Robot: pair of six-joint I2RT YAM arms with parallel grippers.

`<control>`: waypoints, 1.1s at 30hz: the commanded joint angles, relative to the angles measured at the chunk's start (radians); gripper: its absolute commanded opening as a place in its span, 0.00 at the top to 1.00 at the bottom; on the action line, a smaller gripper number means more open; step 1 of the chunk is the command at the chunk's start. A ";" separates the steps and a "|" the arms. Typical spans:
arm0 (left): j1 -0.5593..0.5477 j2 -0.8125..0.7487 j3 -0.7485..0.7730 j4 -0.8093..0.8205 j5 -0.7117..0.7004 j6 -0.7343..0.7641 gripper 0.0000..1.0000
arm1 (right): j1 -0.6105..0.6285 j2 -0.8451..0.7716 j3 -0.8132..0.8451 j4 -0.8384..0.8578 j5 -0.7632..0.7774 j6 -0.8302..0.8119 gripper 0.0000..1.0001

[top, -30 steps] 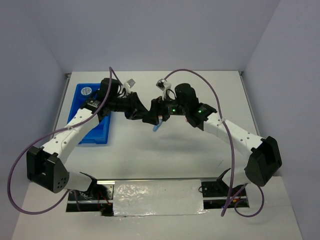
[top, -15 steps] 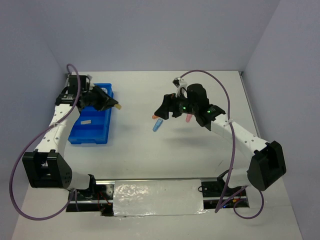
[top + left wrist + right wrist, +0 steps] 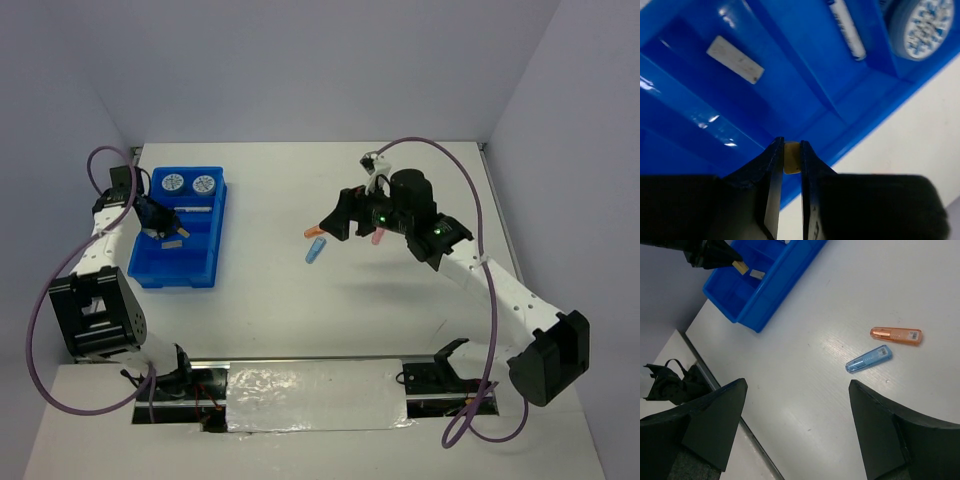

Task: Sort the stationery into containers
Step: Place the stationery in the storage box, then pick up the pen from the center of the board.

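Left wrist view: left claw [image 3: 790,150], pinching a tan block [image 3: 791,158], has swung over the tray [image 3: 805,70], ready to drop it; right wrist view: right claw [image 3: 797,390] gapes wide near the orange capsule [image 3: 896,335].

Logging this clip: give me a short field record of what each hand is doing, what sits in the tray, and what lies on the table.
left hand: shut on a tan block, above the blue tray
right hand: open, empty, above the table
in tray: two blue rolls in the far compartments, white pen, pale block
on table: orange capsule and light-blue capsule close together; pink capsule partly hidden by the right arm
status: sorting not finished
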 commanded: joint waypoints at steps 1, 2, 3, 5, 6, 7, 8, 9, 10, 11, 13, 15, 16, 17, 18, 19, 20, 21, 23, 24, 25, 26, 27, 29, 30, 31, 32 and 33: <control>0.019 0.021 -0.027 0.042 -0.042 0.012 0.90 | 0.003 -0.032 -0.004 -0.034 0.018 -0.038 0.10; 0.020 0.023 -0.035 0.048 -0.042 0.013 0.83 | 0.003 -0.033 -0.006 -0.035 0.017 -0.041 0.10; 0.022 0.026 -0.044 0.050 -0.042 0.018 0.66 | 0.001 -0.036 -0.007 -0.040 0.015 -0.043 0.09; 0.025 0.028 -0.048 0.050 -0.075 0.021 0.47 | 0.001 -0.038 -0.007 -0.043 0.007 -0.048 0.09; 0.026 0.025 -0.056 0.050 -0.077 0.021 0.39 | 0.003 -0.038 -0.006 -0.049 0.007 -0.049 0.09; 0.028 0.023 -0.058 0.050 -0.079 0.023 0.35 | 0.001 -0.035 -0.003 -0.051 0.006 -0.051 0.09; 0.028 0.023 -0.055 0.047 -0.079 0.026 0.25 | 0.000 -0.033 -0.001 -0.054 0.003 -0.052 0.09; 0.028 0.023 -0.049 0.040 -0.077 0.030 0.20 | 0.000 -0.029 0.003 -0.057 0.001 -0.054 0.09; 0.028 0.020 -0.042 0.036 -0.076 0.036 0.15 | 0.000 -0.027 0.007 -0.058 0.001 -0.052 0.09; 0.028 0.015 -0.029 0.030 -0.065 0.040 0.06 | -0.002 -0.024 0.010 -0.060 -0.002 -0.052 0.09; 0.013 -0.003 0.000 0.022 -0.060 0.069 0.04 | -0.002 -0.021 0.019 -0.066 -0.003 -0.051 0.09; -0.077 -0.021 0.083 0.020 -0.088 0.153 0.01 | -0.007 -0.026 0.025 -0.074 -0.002 -0.046 0.09; -0.132 -0.021 0.150 0.049 -0.089 0.208 0.01 | -0.008 -0.032 0.028 -0.078 0.000 -0.045 0.09; -0.188 0.009 0.189 0.089 -0.059 0.325 0.01 | -0.011 -0.035 0.034 -0.097 0.013 -0.043 0.09; -0.308 0.043 0.235 0.103 -0.016 0.387 0.01 | -0.017 -0.038 0.040 -0.110 0.026 -0.038 0.09; -0.364 0.089 0.343 0.100 0.048 0.456 0.01 | -0.020 -0.045 0.046 -0.127 0.036 -0.034 0.09; -0.416 0.200 0.406 0.027 0.072 0.554 0.01 | -0.022 -0.050 0.057 -0.162 0.046 -0.032 0.09; -0.517 0.253 0.469 -0.002 0.067 0.601 0.01 | -0.026 -0.064 0.062 -0.176 0.055 -0.031 0.09; -0.641 0.414 0.620 -0.065 0.035 0.711 0.01 | -0.028 -0.085 0.074 -0.224 0.058 -0.038 0.09; -0.676 0.457 0.666 -0.108 0.021 0.742 0.01 | -0.030 -0.098 0.077 -0.238 0.063 -0.041 0.09; -0.708 0.522 0.726 -0.115 0.012 0.769 0.01 | -0.030 -0.127 0.079 -0.255 0.063 -0.046 0.09; -0.734 0.544 0.746 -0.110 0.001 0.806 0.01 | -0.033 -0.141 0.080 -0.282 0.063 -0.051 0.09; -0.778 0.560 0.757 -0.099 -0.009 0.819 0.01 | -0.034 -0.154 0.082 -0.295 0.064 -0.057 0.09; -0.820 0.584 0.761 -0.033 -0.003 0.851 0.01 | -0.034 -0.196 0.083 -0.331 0.070 -0.064 0.09; -0.829 0.592 0.768 -0.020 -0.005 0.859 0.01 | -0.036 -0.208 0.083 -0.341 0.069 -0.066 0.09; -0.836 0.618 0.795 -0.013 -0.006 0.866 0.01 | -0.036 -0.232 0.082 -0.350 0.067 -0.066 0.09; -0.840 0.633 0.813 -0.021 -0.006 0.866 0.01 | -0.034 -0.243 0.079 -0.364 0.066 -0.064 0.08; -0.842 0.650 0.833 -0.026 -0.003 0.866 0.01 | -0.034 -0.254 0.076 -0.368 0.061 -0.063 0.08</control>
